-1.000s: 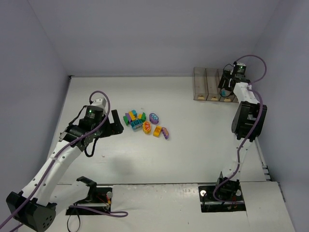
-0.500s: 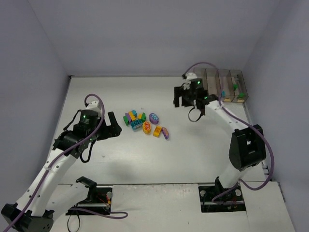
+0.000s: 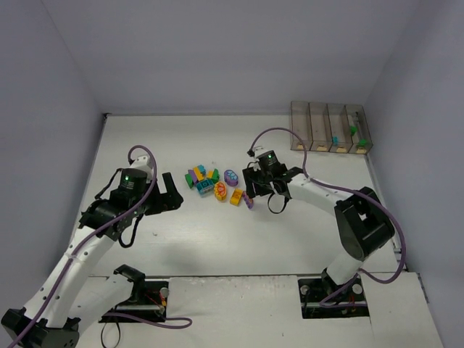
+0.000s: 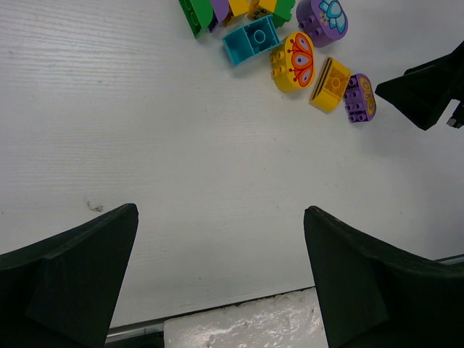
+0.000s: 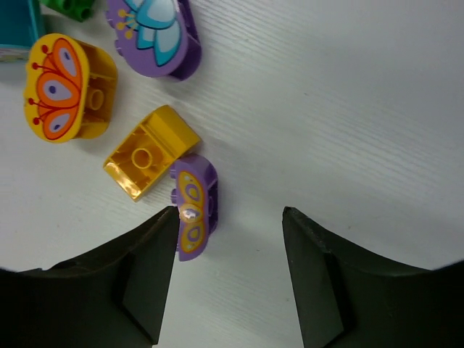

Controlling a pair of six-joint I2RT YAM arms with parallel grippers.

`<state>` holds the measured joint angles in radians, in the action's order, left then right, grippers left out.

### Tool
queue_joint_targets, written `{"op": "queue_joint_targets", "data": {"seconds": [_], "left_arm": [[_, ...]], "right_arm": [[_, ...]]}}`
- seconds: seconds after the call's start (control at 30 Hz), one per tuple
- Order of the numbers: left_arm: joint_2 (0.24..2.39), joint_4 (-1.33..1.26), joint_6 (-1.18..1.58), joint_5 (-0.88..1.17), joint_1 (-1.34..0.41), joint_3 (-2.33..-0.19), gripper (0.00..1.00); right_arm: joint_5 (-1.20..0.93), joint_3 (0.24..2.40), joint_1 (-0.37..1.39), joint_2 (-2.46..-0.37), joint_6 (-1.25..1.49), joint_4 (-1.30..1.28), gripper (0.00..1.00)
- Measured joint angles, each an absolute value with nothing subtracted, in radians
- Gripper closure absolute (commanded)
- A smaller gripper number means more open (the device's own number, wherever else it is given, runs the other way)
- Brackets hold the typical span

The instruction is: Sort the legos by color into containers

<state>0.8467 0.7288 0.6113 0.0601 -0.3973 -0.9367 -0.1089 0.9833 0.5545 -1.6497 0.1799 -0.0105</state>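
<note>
Right end effector of mine (image 5: 230, 243) hangs low over the white worktop (image 5: 348, 109), with its two black fingers (image 5: 145, 283) apart and nothing grasped between them. A small purple rounded brick with a yellow printed top (image 5: 194, 210) lies in the gap, close against the finger on the left of the wrist view; I cannot tell if it touches that finger. On its other side this brick touches a yellow-orange square brick (image 5: 148, 161). A little farther lie a yellow rounded brick with an orange butterfly (image 5: 67, 90) and a purple rounded brick with a blue flower (image 5: 154, 32). At the edge of the view are a teal brick (image 5: 14, 29) and a green brick (image 5: 69, 7).

My left end effector (image 4: 221, 246) is released too, with its fingers spread wide over bare worktop, near the left side of the same heap of legos (image 3: 210, 183).

The row of four joined clear brownish plastic containers (image 3: 301, 119) stands at the far right corner of the worktop, well apart from the heap. A teal piece (image 3: 335, 139) lies in the third compartment from the left and a green piece (image 3: 353, 130) in the fourth. What the first two hold I cannot tell.
</note>
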Motion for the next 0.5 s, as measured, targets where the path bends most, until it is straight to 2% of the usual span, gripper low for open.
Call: {"op": "queue_joint_targets", "data": {"seconds": [0.43,0.5], "left_arm": [[0.865,0.733,0.614,0.075,-0.397,-0.936,0.1],[0.868,0.733,0.614,0.075,-0.397,-0.936,0.1]], "right_arm": [[-0.113,0.976,0.616,-1.679,0.198,0.068,0.48],[-0.111,0.974,0.616,-1.702,0.198,0.073,0.52]]}}
